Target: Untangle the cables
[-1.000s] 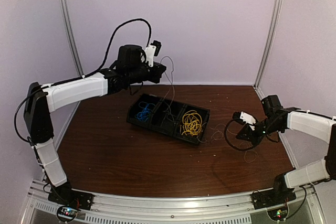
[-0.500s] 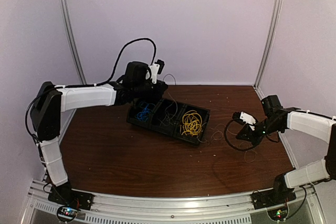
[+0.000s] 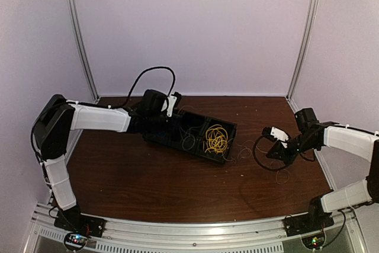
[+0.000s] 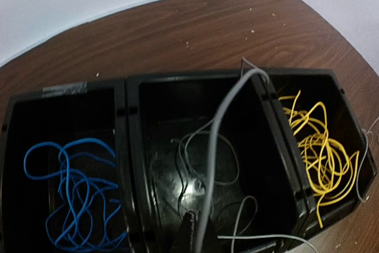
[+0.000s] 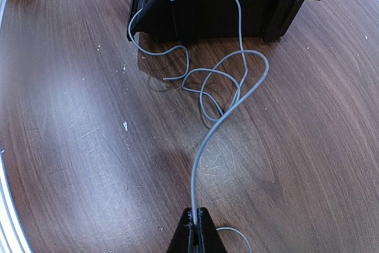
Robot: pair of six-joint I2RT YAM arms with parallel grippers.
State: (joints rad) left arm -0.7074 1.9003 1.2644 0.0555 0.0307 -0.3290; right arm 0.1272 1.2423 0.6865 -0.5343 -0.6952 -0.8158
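A black three-compartment tray (image 3: 201, 151) holds blue cable (image 4: 71, 188) on the left, grey cable (image 4: 204, 152) in the middle and yellow cable (image 3: 216, 140) on the right. My left gripper (image 3: 176, 124) is low over the middle compartment. In the left wrist view it (image 4: 193, 235) is shut on a grey cable strand that rises over the tray's far rim. My right gripper (image 3: 270, 147) is to the right of the tray, low over the table. In the right wrist view it (image 5: 195, 224) is shut on a grey cable (image 5: 228, 96) that loops on the table and runs into the tray (image 5: 219, 13).
The brown table (image 3: 166, 182) is walled by lilac panels at the back and sides. A loose grey loop (image 3: 283, 176) lies on the table near my right gripper. Small white specks dot the wood.
My left arm has come down from high above the tray into the middle compartment, bringing the grey cable strand with it. The right arm has not moved.
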